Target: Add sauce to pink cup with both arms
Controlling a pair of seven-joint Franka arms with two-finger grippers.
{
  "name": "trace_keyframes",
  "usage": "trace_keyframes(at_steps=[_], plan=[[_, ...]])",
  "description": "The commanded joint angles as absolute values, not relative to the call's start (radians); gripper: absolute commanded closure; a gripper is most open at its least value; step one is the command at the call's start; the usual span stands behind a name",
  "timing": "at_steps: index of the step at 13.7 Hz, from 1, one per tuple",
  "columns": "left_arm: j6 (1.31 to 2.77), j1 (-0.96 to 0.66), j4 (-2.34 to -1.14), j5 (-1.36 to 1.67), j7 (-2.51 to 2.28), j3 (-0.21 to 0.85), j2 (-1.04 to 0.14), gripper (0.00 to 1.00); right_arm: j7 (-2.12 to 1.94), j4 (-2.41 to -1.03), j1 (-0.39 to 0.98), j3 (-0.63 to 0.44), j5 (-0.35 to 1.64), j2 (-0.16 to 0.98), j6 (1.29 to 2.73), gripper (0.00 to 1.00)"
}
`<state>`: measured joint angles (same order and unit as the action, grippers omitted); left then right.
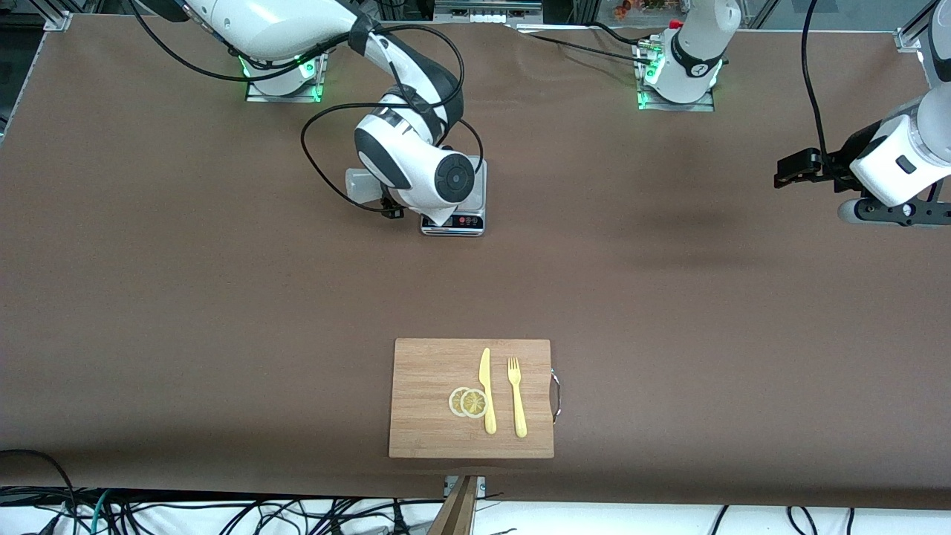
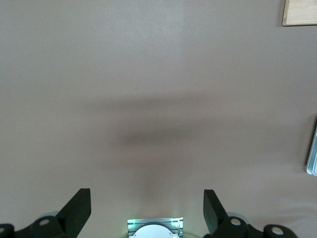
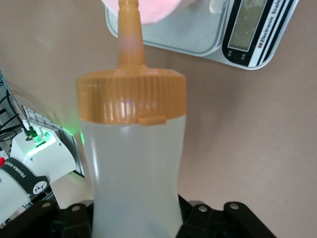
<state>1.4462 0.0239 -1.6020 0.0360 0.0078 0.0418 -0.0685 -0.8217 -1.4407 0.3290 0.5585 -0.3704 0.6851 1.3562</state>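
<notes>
Currently right hand (image 3: 136,218) clamped on the sauce (image 3: 132,163) — bottle tipped, orange nozzle aimed into the pink cup (image 3: 158,10), tip at the cup's rim. Cup standing on a kitchen scale (image 1: 464,215), which sits on the brown bench (image 1: 186,297) near the right arm's base; in the front view the wrist hides the cup, only the bottle's pale base (image 1: 362,186) showing beside it.

Left hand (image 2: 147,210) hanging in the air over bare bench toward the left arm's end, fingers (image 2: 79,206) spread wide, nothing between them — arm waiting.

Nearer the front camera: wooden cutting board (image 1: 423,364) with two lemon slices (image 1: 468,402), a yellow knife (image 1: 487,390) and a yellow fork (image 1: 517,397) laid side by side, slices touching the knife.
</notes>
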Motion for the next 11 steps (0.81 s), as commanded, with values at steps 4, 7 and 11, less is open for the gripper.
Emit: trace_keyframes(at_steps=[4, 7, 11], plan=[[1.427, 0.032, -1.582, 0.005, 0.032, 0.049, -0.077, 0.0, -0.773, -1.414, 0.367, 0.568, -0.437, 0.687, 1.31, 1.0], [1.427, 0.031, -1.582, 0.005, 0.032, 0.049, -0.077, 0.0, -0.773, -1.411, 0.396, 0.568, -0.477, 0.687, 1.278, 1.0], [1.428, 0.031, -1.582, 0.006, 0.032, 0.049, -0.077, 0.0, -0.782, -1.41, 0.384, 0.566, -0.477, 0.689, 1.292, 1.0]])
